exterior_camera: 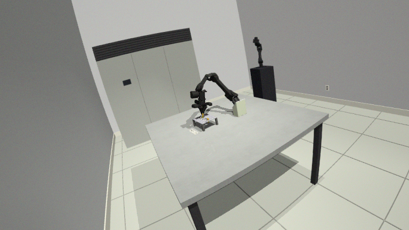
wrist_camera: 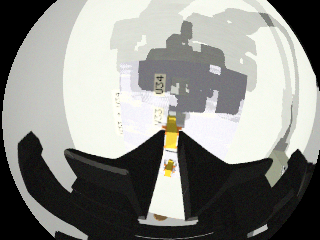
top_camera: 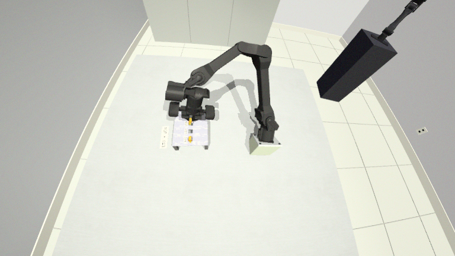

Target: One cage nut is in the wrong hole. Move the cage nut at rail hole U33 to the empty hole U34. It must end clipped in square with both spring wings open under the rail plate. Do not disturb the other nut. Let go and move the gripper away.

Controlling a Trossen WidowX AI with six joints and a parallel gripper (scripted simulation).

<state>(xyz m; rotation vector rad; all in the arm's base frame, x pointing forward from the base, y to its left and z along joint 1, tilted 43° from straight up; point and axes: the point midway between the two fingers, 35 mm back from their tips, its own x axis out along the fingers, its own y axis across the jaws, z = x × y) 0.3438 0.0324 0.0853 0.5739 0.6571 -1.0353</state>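
Gripper (top_camera: pixel 191 118) (exterior_camera: pixel 202 113) (wrist_camera: pixel 171 135) is closed on the yellow-orange cage nut w/ small orange side wings (top_camera: pixel 190 121) (exterior_camera: pixel 202 115) (wrist_camera: pixel 171 136), pinched at the fingertips. Nut looks upright and out of its hole, above the pale lilac, streaky rail plate on dark legs (top_camera: pixel 201 136) (exterior_camera: pixel 211 118) (wrist_camera: pixel 220 131). Tip grip prob. leaves the lower end & wings free to enter a hole; exact height n/a from these views.

Legs hold the plate off the grey table (top_camera: pixel 208 189) (exterior_camera: pixel 241 142), presumably so wings have room to open underneath. The U34 label (wrist_camera: pixel 160 84) sits beside the target hole, prob. as a position ref. Second yellow-orange cage nut (top_camera: pixel 189 138) (exterior_camera: pixel 207 118) (wrist_camera: pixel 169 168) sits in the plate, apart from the held one; must stay put.

Step now, my read: carry/align over U34, approx. mid-task. Next: square up w/ the hole, press straight down till both wings clear the underside, then release & back off. Risk: tilt or offset → one wing catches on the edge.
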